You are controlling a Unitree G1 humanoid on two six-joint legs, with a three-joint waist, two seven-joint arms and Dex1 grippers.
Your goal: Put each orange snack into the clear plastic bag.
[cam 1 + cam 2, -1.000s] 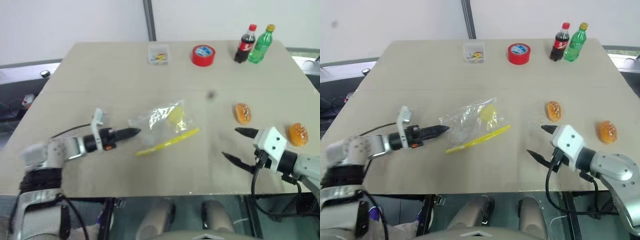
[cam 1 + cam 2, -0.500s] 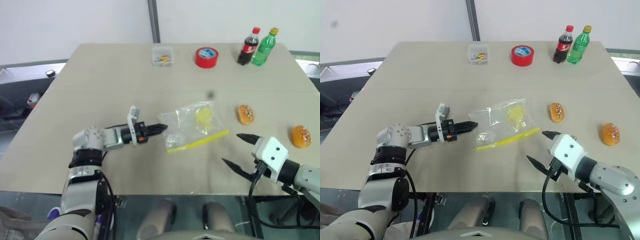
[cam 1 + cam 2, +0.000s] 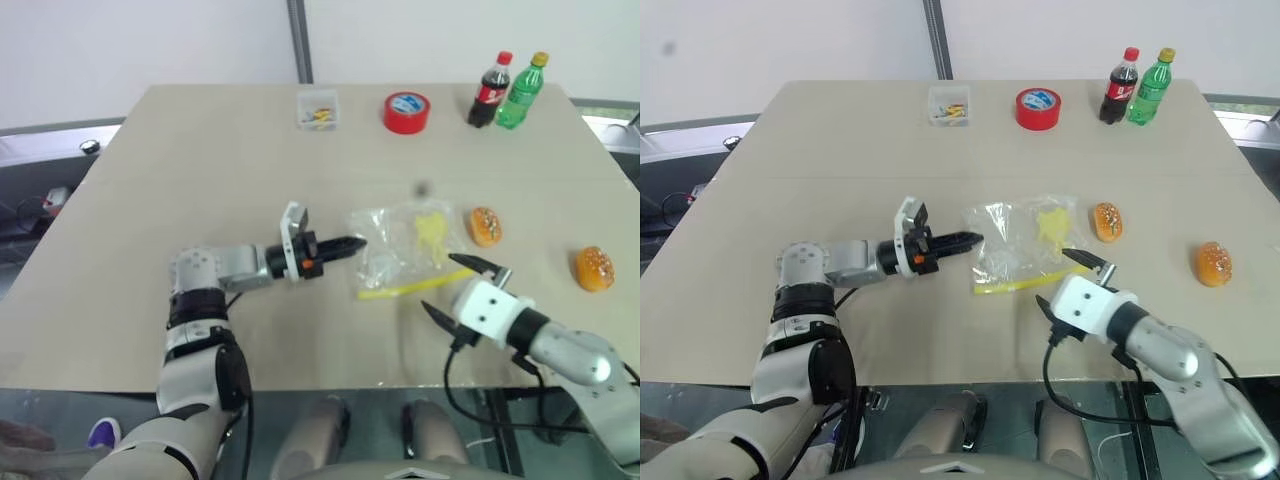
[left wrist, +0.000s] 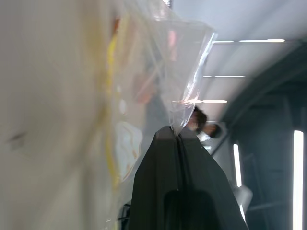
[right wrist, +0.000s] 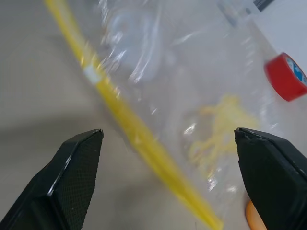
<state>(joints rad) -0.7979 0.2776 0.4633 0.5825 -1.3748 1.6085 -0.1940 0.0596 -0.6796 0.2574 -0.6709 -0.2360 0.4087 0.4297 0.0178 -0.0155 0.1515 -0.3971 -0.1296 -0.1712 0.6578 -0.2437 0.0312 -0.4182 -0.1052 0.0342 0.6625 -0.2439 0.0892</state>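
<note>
My left gripper (image 3: pixel 358 243) is shut on the left corner of the clear plastic bag (image 3: pixel 405 250), pinched between the fingertips (image 4: pixel 178 135). The bag's yellow strip (image 3: pixel 398 290) faces the near side, and a pale yellow item (image 3: pixel 432 228) lies inside. One orange snack (image 3: pixel 486 226) sits on the table just right of the bag, the other orange snack (image 3: pixel 594 268) farther right. My right gripper (image 3: pixel 452 290) is open at the strip's right end, with the bag (image 5: pixel 192 96) and strip (image 5: pixel 139 132) between its spread fingers, not gripped.
At the table's far edge stand a small clear box (image 3: pixel 318 108), a red tape roll (image 3: pixel 407 111), a cola bottle (image 3: pixel 488 88) and a green bottle (image 3: pixel 523 90). The near table edge (image 3: pixel 330 385) runs just below both arms.
My left gripper closed on the bag's corner and drew the bag right, up to the nearer snack. My right gripper, still open, moved left to the bag's yellow strip.
</note>
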